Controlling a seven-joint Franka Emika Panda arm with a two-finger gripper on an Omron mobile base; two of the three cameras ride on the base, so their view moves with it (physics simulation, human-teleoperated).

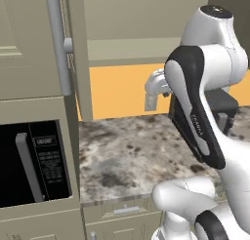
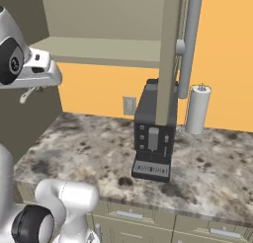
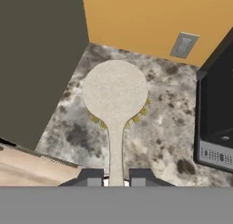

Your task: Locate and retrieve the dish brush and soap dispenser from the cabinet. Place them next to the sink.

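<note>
The dish brush [image 3: 115, 95] hangs over the speckled counter, its round tan head fringed with yellow bristles, its pale stem running down between my fingertips. My gripper [image 3: 115, 178] is shut on that stem. In the right base view the gripper [image 2: 32, 90] is high at the left, and the brush [image 2: 24, 96] dangles below it. In the left base view the hand [image 1: 156, 85] is partly behind my upper arm. The cabinet [image 2: 99, 48] stands open above, its door [image 1: 29, 44] swung aside. The soap dispenser and the sink are out of view.
A black coffee machine [image 2: 153, 133] stands on the counter [image 2: 89, 148] under the open door's edge [image 2: 170, 54]. A white paper-towel roll [image 2: 197, 111] is beyond it. A microwave [image 1: 34, 161] sits low at the left. A wall outlet [image 2: 129, 104] is on the orange wall.
</note>
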